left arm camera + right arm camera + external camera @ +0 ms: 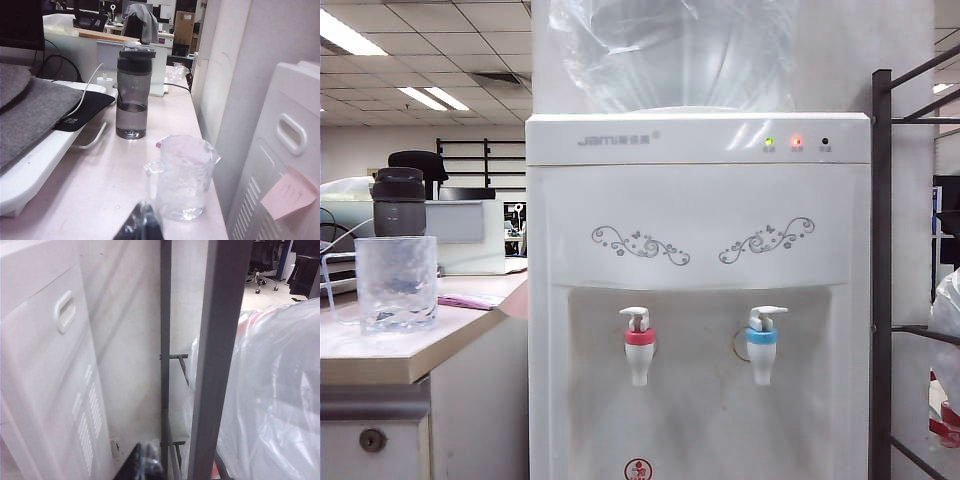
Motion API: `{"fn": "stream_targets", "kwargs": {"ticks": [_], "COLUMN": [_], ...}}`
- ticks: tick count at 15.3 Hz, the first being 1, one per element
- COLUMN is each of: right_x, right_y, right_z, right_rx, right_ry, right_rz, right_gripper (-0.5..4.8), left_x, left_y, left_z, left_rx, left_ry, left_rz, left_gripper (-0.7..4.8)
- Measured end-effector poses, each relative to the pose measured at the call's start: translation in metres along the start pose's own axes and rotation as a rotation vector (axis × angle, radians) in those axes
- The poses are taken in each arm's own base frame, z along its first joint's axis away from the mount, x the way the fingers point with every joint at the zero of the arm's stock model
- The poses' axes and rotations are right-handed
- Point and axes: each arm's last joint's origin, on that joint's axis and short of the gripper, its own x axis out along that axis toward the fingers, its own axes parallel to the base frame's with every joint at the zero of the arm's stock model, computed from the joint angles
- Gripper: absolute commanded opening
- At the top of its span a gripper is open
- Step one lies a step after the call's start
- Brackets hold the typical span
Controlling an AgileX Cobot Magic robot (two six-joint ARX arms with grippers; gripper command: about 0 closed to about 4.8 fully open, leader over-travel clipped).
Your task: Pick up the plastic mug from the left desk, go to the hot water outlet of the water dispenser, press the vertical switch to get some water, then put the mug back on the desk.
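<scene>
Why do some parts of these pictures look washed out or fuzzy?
Exterior view: ceiling lights glare; the water dispenser looks hazy. Left wrist view: the plastic mug is soft, the left gripper a dark blur. Right wrist view: the plastic bag washes out.

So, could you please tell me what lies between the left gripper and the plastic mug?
Nothing: in the left wrist view, the left gripper, shut, sits close before the plastic mug, with only bare desk top between them.

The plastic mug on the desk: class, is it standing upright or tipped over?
Upright: the plastic mug rests on its base on the left desk, rim upward.
</scene>
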Motion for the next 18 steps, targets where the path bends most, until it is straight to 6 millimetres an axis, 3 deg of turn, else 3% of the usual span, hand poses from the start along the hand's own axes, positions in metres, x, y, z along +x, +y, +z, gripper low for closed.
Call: {"fn": "stream_targets", "kwargs": {"ticks": [1,2,4,7,9,12,13,15,16,17,18], "right_x": [0.000,-0.008,-0.024,-0.038,-0.037,-0.024,-0.013,-0.003,0.010,0.044,0.059], "right_y": [0.000,0.002,0.006,0.009,0.013,0.019,0.022,0.025,0.043,0.090,0.099], "right_z": [0.000,0.028,0.069,0.112,0.141,0.176,0.190,0.190,0.183,0.163,0.156], "right_rx": [0.000,0.118,0.115,0.032,-0.012,-0.032,-0.036,-0.036,-0.075,-0.166,-0.174], "right_ry": [0.000,-0.065,-0.184,-0.263,-0.266,-0.232,-0.212,-0.178,-0.115,-0.015,0.014], "right_rz": [0.000,0.052,0.176,0.261,0.313,0.393,0.424,0.463,0.556,0.597,0.595], "right_gripper": [4.79,4.79,4.79,4.79,4.79,4.79,4.79,4.79,4.79,4.79,4.79], "left_x": [0.000,-0.001,-0.005,-0.011,-0.003,0.019,0.033,0.050,0.082,0.131,0.140], "left_y": [0.000,0.000,-0.003,-0.007,-0.010,-0.014,-0.015,-0.015,-0.013,-0.012,-0.010], "left_z": [0.000,0.003,0.028,0.066,0.085,0.097,0.091,0.078,0.043,-0.010,-0.026], "left_rx": [0.000,-0.163,-0.174,-0.165,-0.134,-0.134,-0.135,-0.131,-0.106,0.009,0.050], "left_ry": [0.000,0.006,-0.051,-0.148,-0.123,-0.096,-0.039,0.066,0.265,0.350,0.359], "left_rz": [0.000,0.000,-0.062,-0.111,-0.134,-0.167,-0.159,-0.118,0.030,0.115,0.146], "left_gripper": [4.79,4.79,4.79,4.79,4.79,4.79,4.79,4.79,4.79,4.79,4.79]}}
